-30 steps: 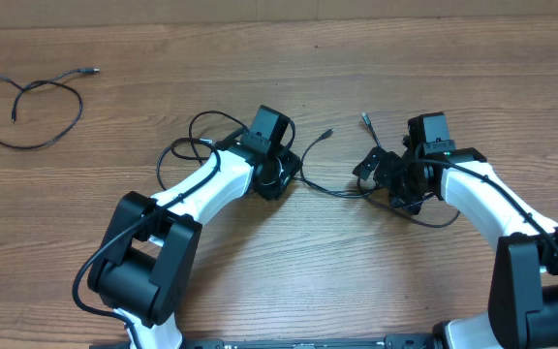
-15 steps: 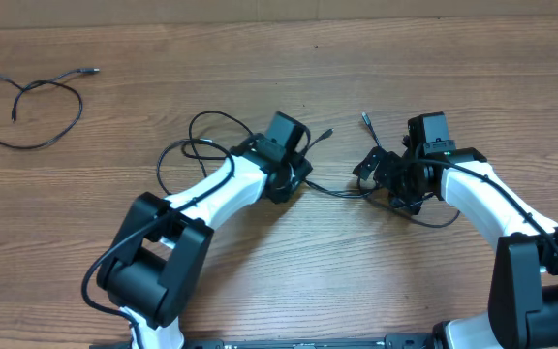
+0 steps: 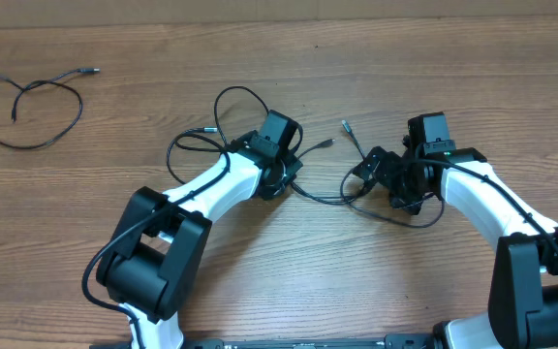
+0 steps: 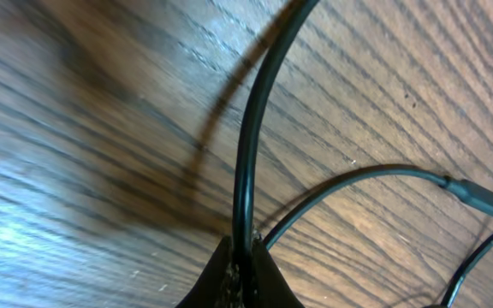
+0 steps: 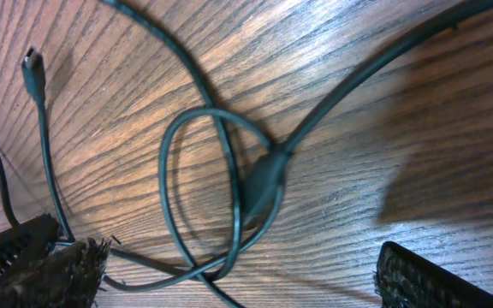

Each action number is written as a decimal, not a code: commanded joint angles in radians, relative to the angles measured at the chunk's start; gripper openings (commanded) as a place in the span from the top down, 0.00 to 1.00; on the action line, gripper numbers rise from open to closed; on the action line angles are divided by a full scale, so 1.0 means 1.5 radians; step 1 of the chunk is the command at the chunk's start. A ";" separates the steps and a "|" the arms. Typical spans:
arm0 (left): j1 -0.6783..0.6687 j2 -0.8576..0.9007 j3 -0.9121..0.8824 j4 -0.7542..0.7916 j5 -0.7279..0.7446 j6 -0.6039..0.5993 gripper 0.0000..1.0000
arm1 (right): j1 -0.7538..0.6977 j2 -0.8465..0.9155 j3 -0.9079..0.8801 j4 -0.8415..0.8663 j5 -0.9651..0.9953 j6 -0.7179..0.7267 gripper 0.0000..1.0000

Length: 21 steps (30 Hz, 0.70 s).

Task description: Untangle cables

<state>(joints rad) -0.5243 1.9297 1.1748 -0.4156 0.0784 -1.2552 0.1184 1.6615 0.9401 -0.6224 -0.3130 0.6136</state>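
Both wrists hide much of the middle tangle [image 3: 323, 199], so its cords cannot be counted with certainty. Two plug tips [image 3: 327, 142] poke out between the arms. One further cable [image 3: 27, 102] lies alone in a loose loop at the far left of the tabletop [image 3: 163, 48], well apart. The left claw [image 4: 242, 274] is pinched tight on a black cord [image 4: 246, 154]. The right claw [image 5: 242, 265] stands wide, gripping nothing, above a knotted loop [image 5: 204, 188].
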 commanded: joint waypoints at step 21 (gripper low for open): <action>0.005 -0.232 0.012 -0.022 -0.003 0.050 0.96 | -0.001 0.000 -0.002 0.001 0.003 -0.001 0.00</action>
<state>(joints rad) -0.5190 1.6104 1.1751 -0.4458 0.0780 -1.2007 0.1184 1.6615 0.9401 -0.6228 -0.3134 0.6136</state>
